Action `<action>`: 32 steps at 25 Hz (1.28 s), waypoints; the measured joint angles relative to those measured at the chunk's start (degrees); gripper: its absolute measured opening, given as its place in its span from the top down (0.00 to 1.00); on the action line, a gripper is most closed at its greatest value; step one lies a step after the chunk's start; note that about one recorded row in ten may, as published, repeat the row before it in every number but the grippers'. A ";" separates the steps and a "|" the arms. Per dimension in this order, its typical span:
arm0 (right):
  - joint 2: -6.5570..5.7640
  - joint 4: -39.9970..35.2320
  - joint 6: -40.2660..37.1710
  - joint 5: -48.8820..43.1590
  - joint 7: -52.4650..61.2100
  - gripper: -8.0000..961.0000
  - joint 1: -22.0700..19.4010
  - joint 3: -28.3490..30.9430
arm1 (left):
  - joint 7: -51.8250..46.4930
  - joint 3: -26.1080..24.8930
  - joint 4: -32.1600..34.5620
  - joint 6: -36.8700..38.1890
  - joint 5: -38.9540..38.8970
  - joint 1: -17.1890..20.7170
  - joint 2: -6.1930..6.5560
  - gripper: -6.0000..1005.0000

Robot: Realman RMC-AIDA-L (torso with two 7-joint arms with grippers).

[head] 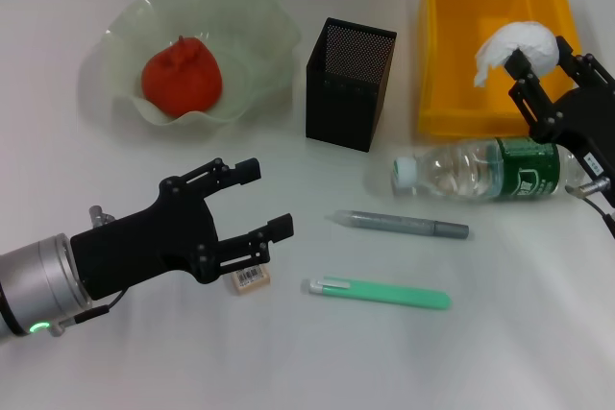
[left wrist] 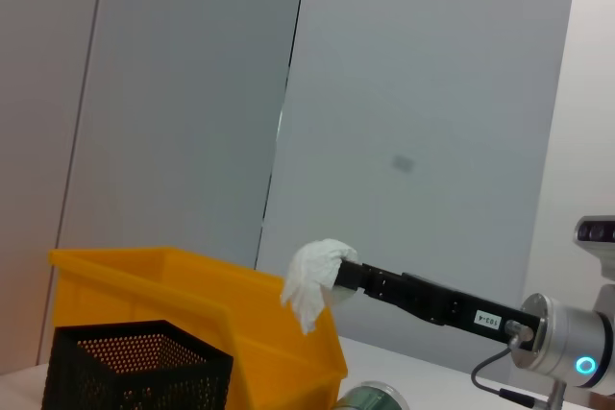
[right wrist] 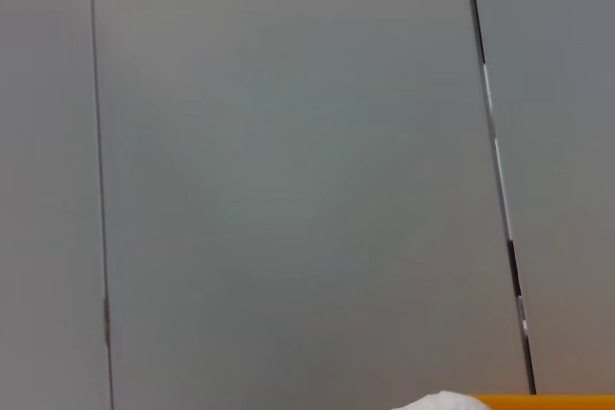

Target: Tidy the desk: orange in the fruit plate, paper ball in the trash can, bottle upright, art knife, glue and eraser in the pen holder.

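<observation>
Black linkage fingers (head: 252,171), silver wrist cuffs, green light

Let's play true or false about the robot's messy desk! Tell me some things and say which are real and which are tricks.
1. The orange sits in the fruit plate. True.
2. The bottle is standing upright. False: it lies on its side on the desk.
3. The right end effector holds the paper ball above the trash can. True.
4. The eraser is inside the pen holder. False: it lies on the desk by the open left end effector.
5. A green art knife lies on the desk. True.
6. The trash can is blue. False: it is yellow.
</observation>
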 joint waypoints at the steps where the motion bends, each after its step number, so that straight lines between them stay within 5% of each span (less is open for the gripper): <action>1: -0.03 -0.01 0.75 0.00 -0.01 0.44 0.40 0.12 | 0.00 -0.05 0.00 -0.01 -0.01 0.01 0.00 0.20; 14: -0.14 -0.36 1.60 0.34 -0.06 0.39 1.64 1.58 | 0.01 -0.14 0.00 -0.10 -0.19 -0.12 0.00 0.21; 20: -0.18 -0.57 0.71 0.34 -0.09 0.21 1.86 2.06 | 0.04 -0.15 0.00 -0.19 -0.20 -0.35 0.00 0.21; 25: -0.29 -0.64 -1.91 0.34 0.09 0.17 1.85 2.08 | 0.05 -0.05 0.00 -0.04 -0.20 -0.48 0.00 0.21; 32: -0.63 -7.15 -8.38 -1.77 17.41 0.17 0.63 -1.47 | -0.42 0.23 0.40 0.39 0.15 -0.63 0.12 0.21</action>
